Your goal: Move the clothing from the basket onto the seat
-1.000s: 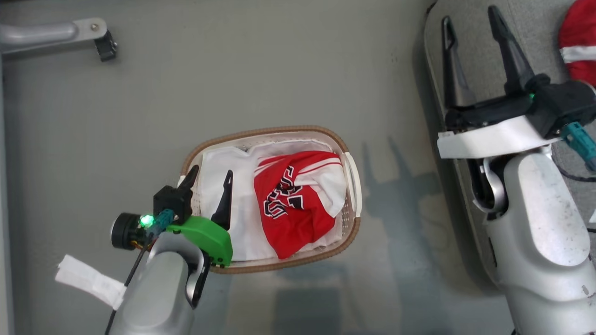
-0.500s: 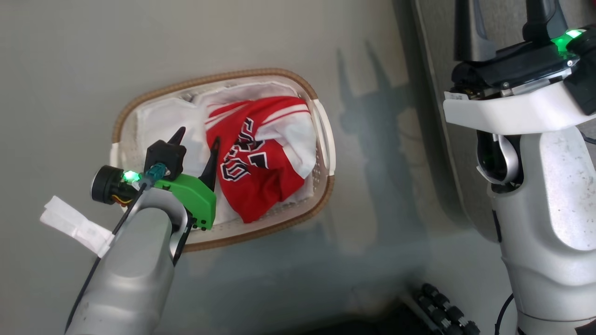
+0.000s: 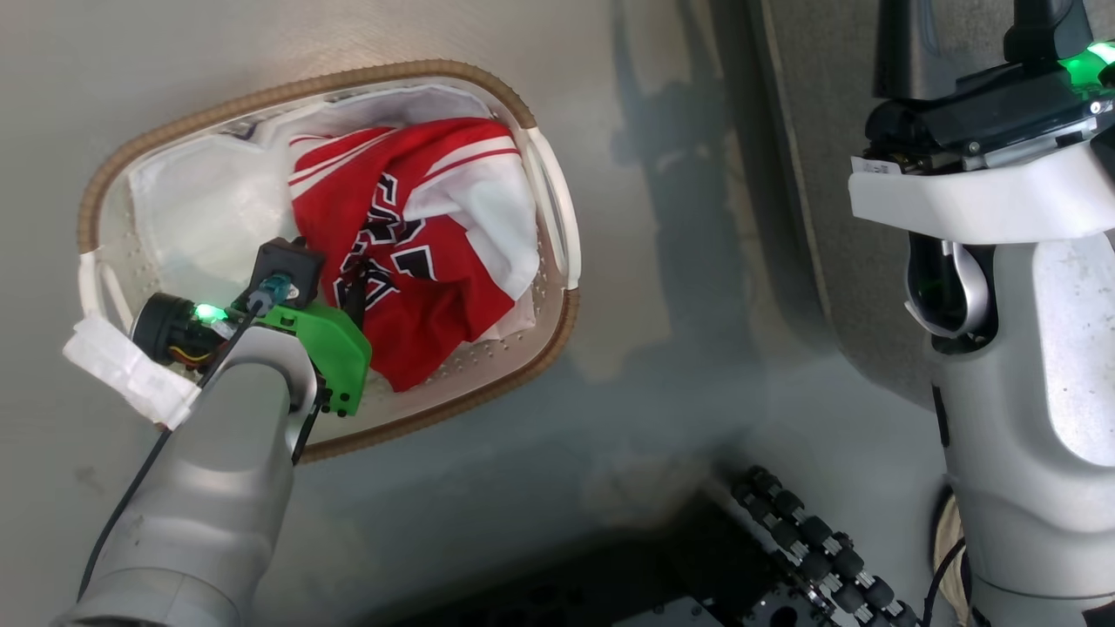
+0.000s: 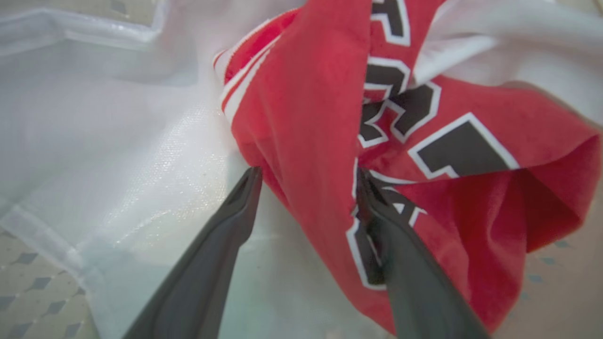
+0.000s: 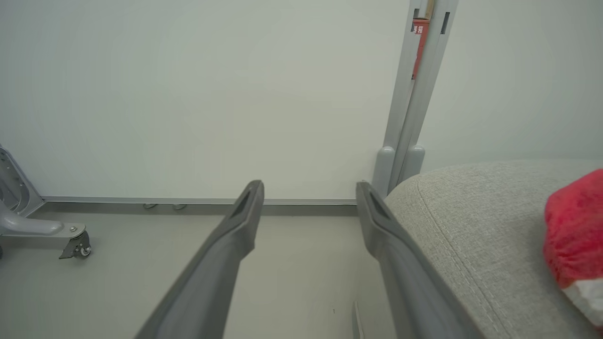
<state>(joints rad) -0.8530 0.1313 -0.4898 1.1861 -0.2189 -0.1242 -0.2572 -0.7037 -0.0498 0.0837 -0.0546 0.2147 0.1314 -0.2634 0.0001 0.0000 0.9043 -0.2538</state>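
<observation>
While the open left hand (image 4: 308,173) is straddling a fold of the red jersey (image 4: 306,108) in the basket's (image 3: 305,83) 3 o'clock half, its 9 o'clock finger (image 4: 212,245) is sitting over the white liner (image 4: 118,141); we're risking snagging both on closing.

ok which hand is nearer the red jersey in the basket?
Left. The left hand is down in the basket, open, its fingers straddling a fold of the jersey. The right hand is open in the air by the seat edge, far off.
</observation>
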